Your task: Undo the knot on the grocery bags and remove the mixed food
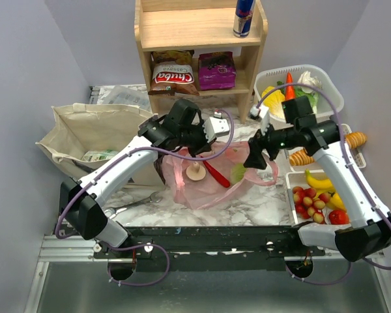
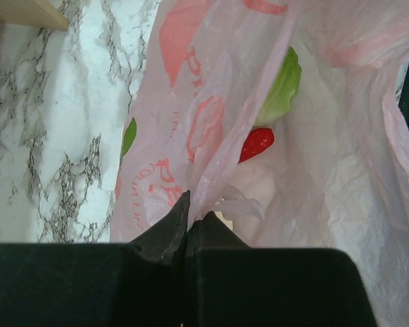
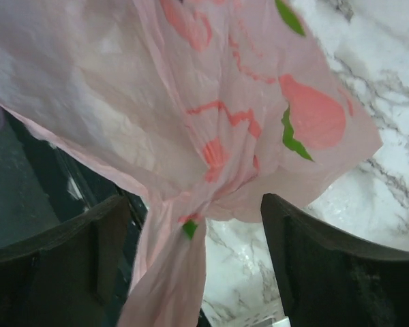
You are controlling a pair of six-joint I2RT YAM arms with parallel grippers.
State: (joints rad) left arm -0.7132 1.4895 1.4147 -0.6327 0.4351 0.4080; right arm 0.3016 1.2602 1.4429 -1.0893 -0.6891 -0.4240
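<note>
- pink bag (image 1: 208, 188) lies mid worktop (image 1: 267, 205), between the two arms. The canvas tote (image 1: 94, 130) stands to its left, apart from both grippers.
- left gripper (image 2: 194, 208): fully closed, pinching a fold of the pink film near the bag's mouth. The film runs taut up from the pinch.
- right gripper (image 3: 194, 201): jaws wide apart, holding nothing. A gathered twist of pink plastic, by the look a handle of the bag (image 3: 189, 221), hangs between them and touches neither finger as far as I can tell.
- food inside the pink bag: pale mushroom (image 1: 195, 172), red pepper (image 1: 216, 173) and green fruit (image 1: 238, 172) show through the film, not yet out.
- step in hand, my read: left anchors the bag, right goes for the handle, to hold the bag open.
- do it well: centre the twist between the right fingers before closing. Bite on the twist itself, not the loose strand below it or the bag wall.
- pull slowly, away from the left pinch. Thin film likely stretches or tears instead of slipping loose.
- left pinch must hold firm, or the whole bag drags right.
- risk: lifting the bag could roll food toward the mouth.
</note>
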